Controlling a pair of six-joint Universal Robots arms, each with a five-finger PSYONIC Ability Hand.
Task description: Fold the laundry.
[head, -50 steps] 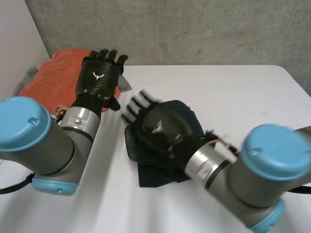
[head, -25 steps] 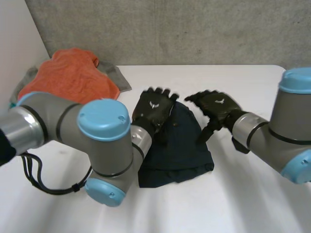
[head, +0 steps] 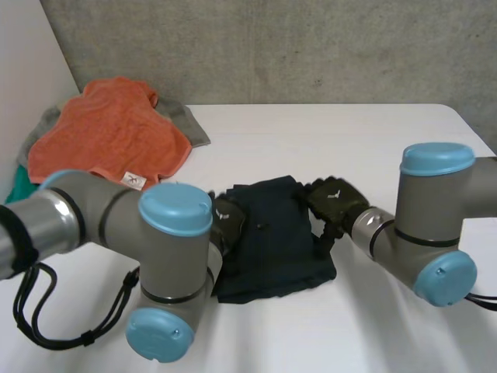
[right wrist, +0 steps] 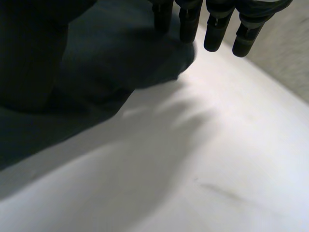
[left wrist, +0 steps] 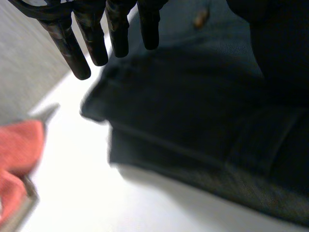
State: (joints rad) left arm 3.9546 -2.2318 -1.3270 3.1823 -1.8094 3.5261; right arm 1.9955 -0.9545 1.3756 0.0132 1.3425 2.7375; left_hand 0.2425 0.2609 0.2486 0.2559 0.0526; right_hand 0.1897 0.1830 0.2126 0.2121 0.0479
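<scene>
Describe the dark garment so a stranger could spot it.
On the white table, look in the middle, between the left hand and right hand. A navy garment lies there, folded flat. It is dark blue, unlike the orange towel at the far left corner.

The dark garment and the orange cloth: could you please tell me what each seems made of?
The dark garment looks like thin, matte navy fabric, perhaps cotton: fine weave, stitched hem, soft folds. The orange cloth looks like terry towelling: thick, fuzzy, matte surface.
</scene>
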